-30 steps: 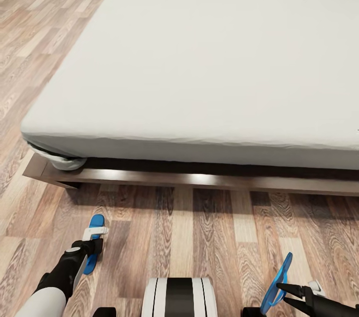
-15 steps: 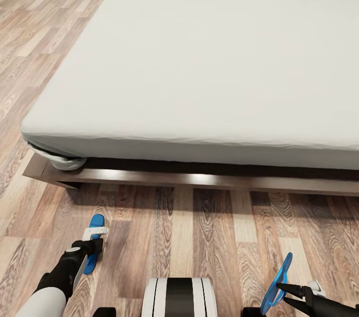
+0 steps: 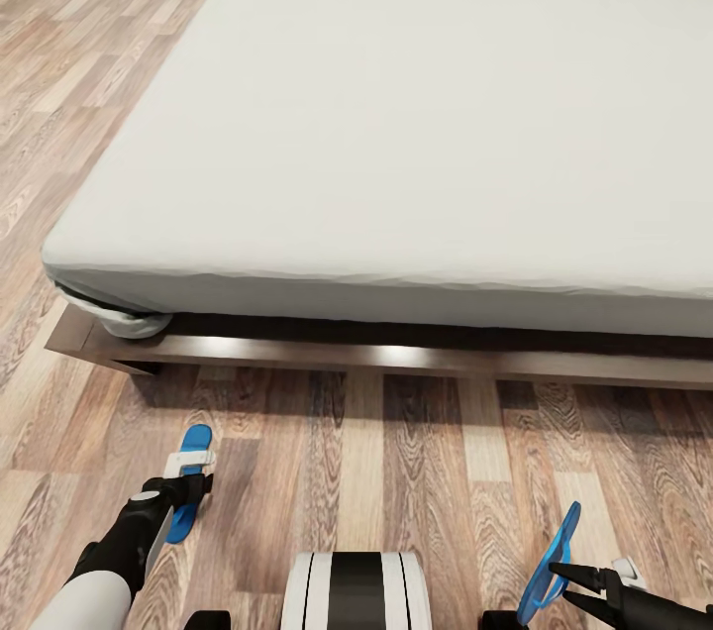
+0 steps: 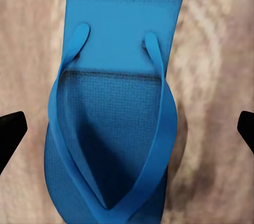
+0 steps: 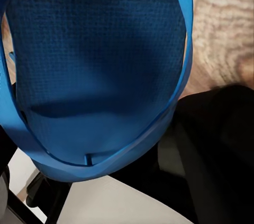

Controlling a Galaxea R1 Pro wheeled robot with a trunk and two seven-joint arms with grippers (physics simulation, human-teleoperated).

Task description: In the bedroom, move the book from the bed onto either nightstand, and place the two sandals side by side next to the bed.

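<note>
Wood floor (image 3: 436,452) before the bed (image 3: 416,135): almost nothing has changed. Left gripper (image 4: 127,123), spread, stays over 1 sandal (image 3: 191,491) at lower left; right gripper (image 3: 569,582) keeps pinching the other sandal (image 3: 553,566), unplaced.

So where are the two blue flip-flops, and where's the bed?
Left sandal (image 3: 191,472): head view, on its blue-strapped front part, flat on the floor.
Right sandal (image 3: 555,556): head view, on its sole, held tilted up on edge.
Bed (image 3: 396,115): head view, on the mattress top.

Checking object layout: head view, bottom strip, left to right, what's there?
Left arm → sandal lying flat on the floor → robot's trunk → sandal held on edge → right arm.
</note>
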